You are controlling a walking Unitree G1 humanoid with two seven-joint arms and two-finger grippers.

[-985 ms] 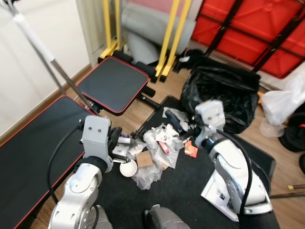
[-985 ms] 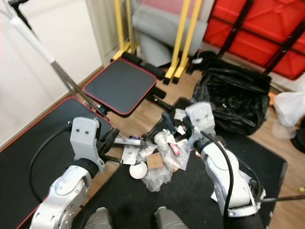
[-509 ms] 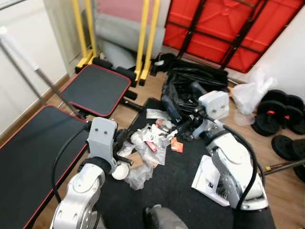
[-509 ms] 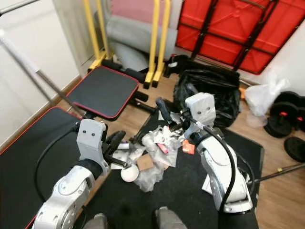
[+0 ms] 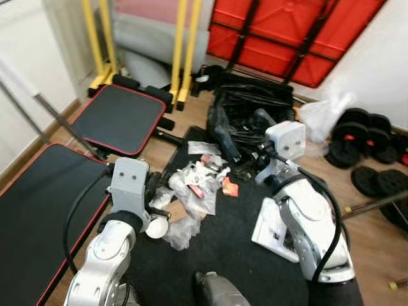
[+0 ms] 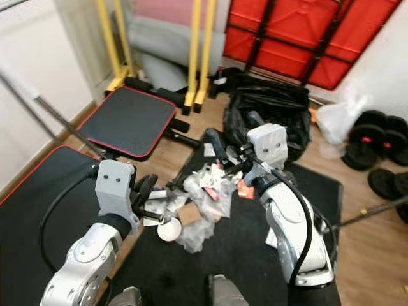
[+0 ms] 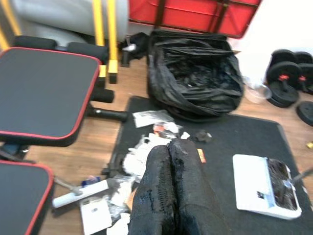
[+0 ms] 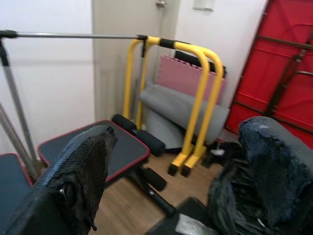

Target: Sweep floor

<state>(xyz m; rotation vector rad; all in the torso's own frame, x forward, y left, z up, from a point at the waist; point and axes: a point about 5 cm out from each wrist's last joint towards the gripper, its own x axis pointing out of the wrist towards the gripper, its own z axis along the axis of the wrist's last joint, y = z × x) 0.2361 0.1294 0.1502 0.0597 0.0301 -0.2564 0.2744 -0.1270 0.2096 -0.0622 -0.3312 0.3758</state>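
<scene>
Camera has swung right since a second ago: dumbbell weights (image 5: 366, 124) now in frame, litter pile (image 5: 194, 191) hasn't budged on the black mat (image 5: 236, 255).

Both arms are up over the mess with nothing in hand. Left gripper (image 7: 171, 191) has its fingers pressed together and points at the pile; right gripper (image 8: 171, 166) is spread wide, aimed above the floor toward the yellow frame (image 8: 195, 93). Nothing's been collected yet, I'd say. To do this well I'd drop the right arm low and work the litter toward the one open black rubbish bag (image 5: 255, 111) just beyond it, keeping clear of the bench pads (image 5: 118, 118). Count: one bag, one white dustpan (image 5: 274, 233) beside my right arm, one paper cup (image 5: 156, 228), two red-edged pads, one red scrap (image 5: 230, 189). Wrappers maybe a dozen; too blurred to count properly.
</scene>
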